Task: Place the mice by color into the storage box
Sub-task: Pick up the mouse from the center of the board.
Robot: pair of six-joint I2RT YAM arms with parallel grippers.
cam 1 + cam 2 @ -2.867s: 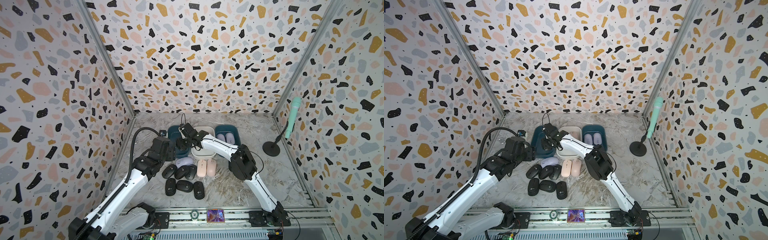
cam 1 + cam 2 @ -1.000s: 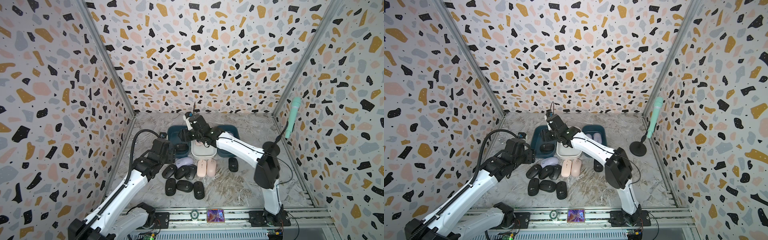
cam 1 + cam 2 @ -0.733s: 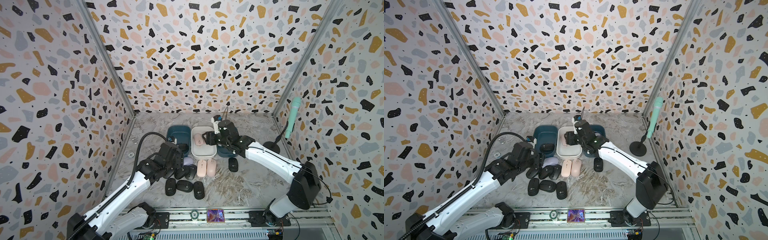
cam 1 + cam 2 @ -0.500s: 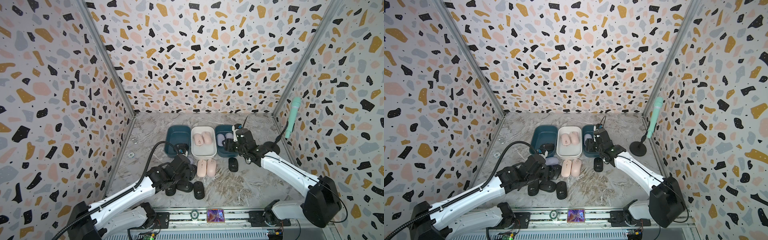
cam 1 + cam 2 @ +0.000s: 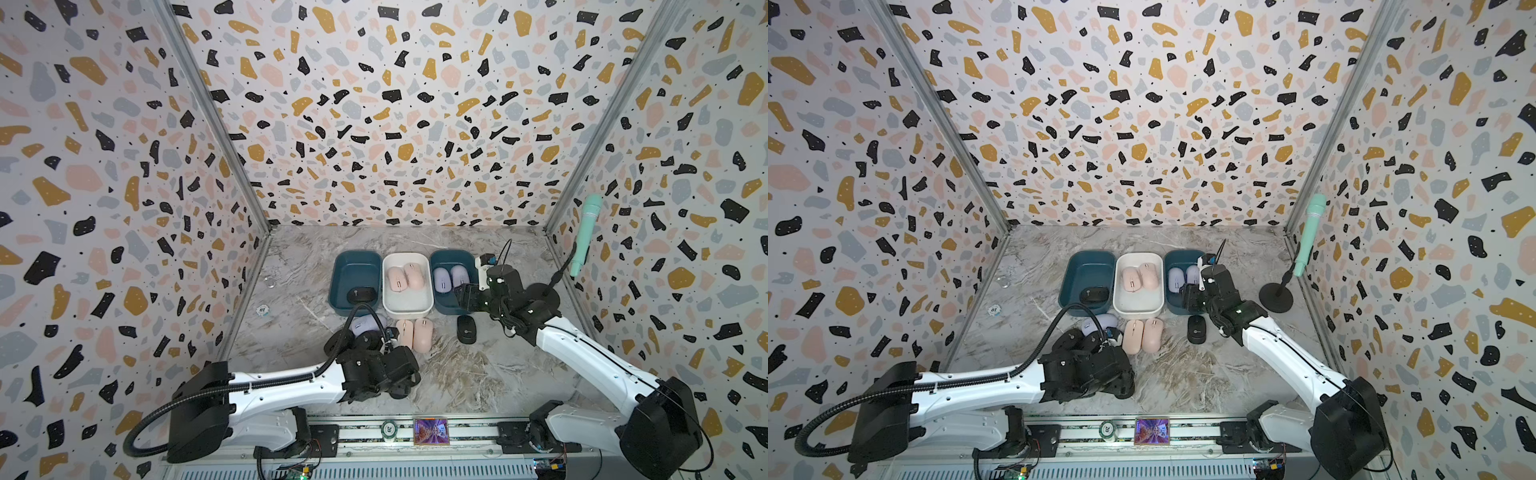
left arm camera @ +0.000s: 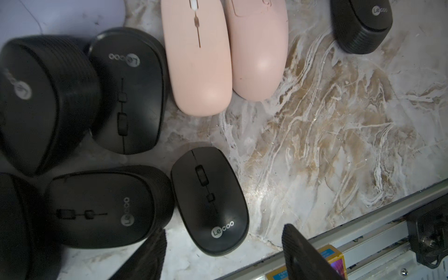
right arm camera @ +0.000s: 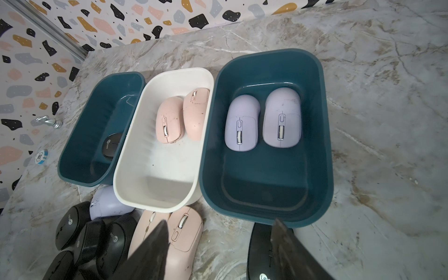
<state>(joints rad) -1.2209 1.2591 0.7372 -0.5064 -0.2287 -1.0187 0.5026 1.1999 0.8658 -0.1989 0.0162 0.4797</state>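
Pink mice (image 7: 169,123) lie in the white box (image 7: 155,191), lavender mice (image 7: 241,126) in a teal box (image 7: 266,196).

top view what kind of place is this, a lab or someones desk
Most likely a robot test cell: patterned panel walls box in a marble-look tabletop, and two robot arms are mounted on a metal rail.

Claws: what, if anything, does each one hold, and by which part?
Nothing is held. The left claw is open over a black mouse; the right claw is open by the lone black mouse.
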